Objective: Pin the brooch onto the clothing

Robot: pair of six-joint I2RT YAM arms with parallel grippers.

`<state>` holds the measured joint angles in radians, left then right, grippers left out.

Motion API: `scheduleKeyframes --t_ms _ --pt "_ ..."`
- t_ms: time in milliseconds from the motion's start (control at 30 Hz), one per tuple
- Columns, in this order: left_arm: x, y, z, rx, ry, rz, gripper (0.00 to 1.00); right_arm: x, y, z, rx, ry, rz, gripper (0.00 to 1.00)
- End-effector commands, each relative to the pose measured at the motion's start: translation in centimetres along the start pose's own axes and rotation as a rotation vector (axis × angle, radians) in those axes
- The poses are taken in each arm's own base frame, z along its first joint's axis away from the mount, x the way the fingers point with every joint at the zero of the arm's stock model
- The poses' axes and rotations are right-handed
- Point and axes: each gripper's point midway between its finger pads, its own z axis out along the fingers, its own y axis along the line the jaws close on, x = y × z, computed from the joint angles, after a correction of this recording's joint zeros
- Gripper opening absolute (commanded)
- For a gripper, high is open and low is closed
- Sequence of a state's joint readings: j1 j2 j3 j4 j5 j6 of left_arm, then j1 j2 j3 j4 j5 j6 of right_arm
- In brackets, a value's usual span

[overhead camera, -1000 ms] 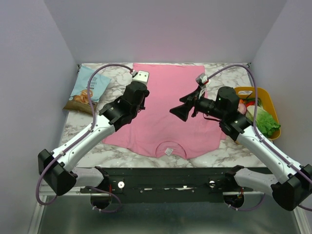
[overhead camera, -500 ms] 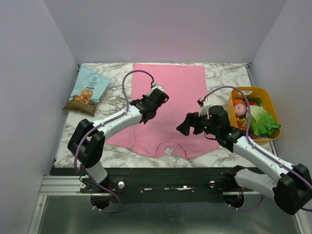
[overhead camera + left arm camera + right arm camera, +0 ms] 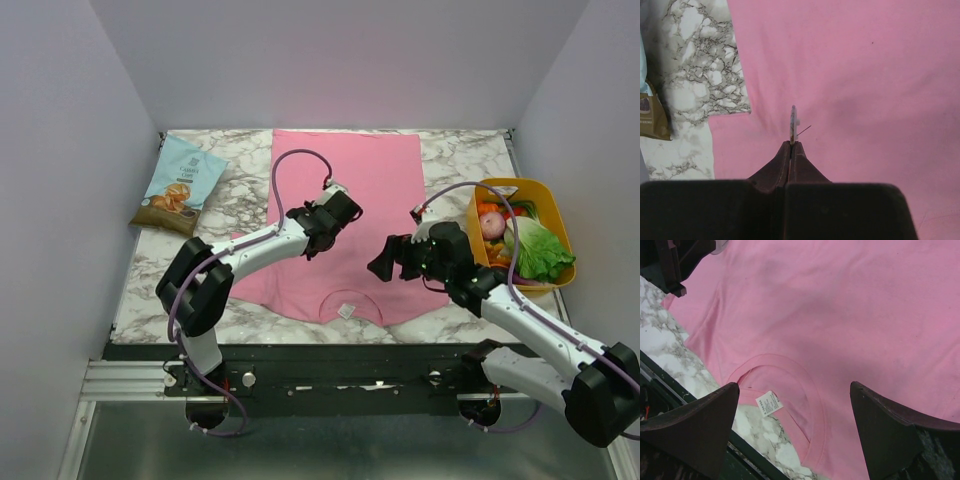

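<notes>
The pink T-shirt [image 3: 345, 190] lies flat on the marble table, its neckline with the white label [image 3: 346, 310] at the near edge. My left gripper [image 3: 318, 246] hovers over the shirt's left chest area. In the left wrist view it [image 3: 791, 143] is shut on the brooch [image 3: 793, 120], a thin disc seen edge-on with its pin sticking out to the right, above the shirt [image 3: 865, 75]. My right gripper [image 3: 380, 266] is open and empty, low over the shirt right of the neckline. In the right wrist view its jaws stand wide apart over the collar and label [image 3: 768, 402].
A chip bag [image 3: 180, 184] lies at the far left of the table. A yellow basket [image 3: 552, 206] with vegetables stands at the right edge, beside my right arm. The black rail runs along the table's near edge [image 3: 340, 352].
My left gripper has moved right and nearer over the shirt with the brooch. My right gripper has come down and nearer, toward the neckline.
</notes>
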<state>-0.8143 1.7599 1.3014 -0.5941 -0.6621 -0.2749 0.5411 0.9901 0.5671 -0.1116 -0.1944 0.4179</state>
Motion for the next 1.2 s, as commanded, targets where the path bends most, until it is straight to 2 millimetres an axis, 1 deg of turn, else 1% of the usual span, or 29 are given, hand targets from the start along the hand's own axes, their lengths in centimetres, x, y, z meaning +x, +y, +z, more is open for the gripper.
scheduleKeyframes --t_ms 0,67,133,267,500,600,767,933,1167 --pt "0.5 0.5 -0.2 -0.063 0.037 -0.019 0.00 -1.2 -0.6 0.1 0.044 -0.017 -0.013 1.00" --pt "0.6 0.9 -0.6 -0.099 0.054 -0.017 0.00 -1.1 -0.6 0.2 0.045 -0.011 -0.010 1.00" --pt "0.7 0.7 -1.0 -0.111 0.062 -0.028 0.00 -0.9 -0.7 0.4 0.044 -0.001 -0.006 1.00" --pt "1.4 0.1 -0.7 -0.114 0.082 -0.037 0.00 -0.7 -0.8 0.6 0.051 0.009 -0.008 1.00" --pt "3.4 -0.3 1.1 -0.176 0.148 0.001 0.00 -0.4 -1.0 0.8 0.055 0.023 -0.011 1.00" --pt "3.8 -0.3 1.4 -0.205 0.167 0.020 0.00 -0.1 -1.3 0.9 0.070 0.031 -0.012 1.00" --pt "4.4 -0.2 1.9 -0.243 0.192 0.032 0.00 0.1 -1.6 0.7 0.086 0.032 -0.005 1.00" --pt "4.9 -0.6 2.4 -0.248 0.212 0.038 0.00 0.1 -2.3 0.4 0.120 0.025 -0.012 1.00" --pt "5.0 -0.5 2.9 -0.303 0.234 0.065 0.00 1.7 -3.0 0.2 0.142 0.071 0.021 1.00"
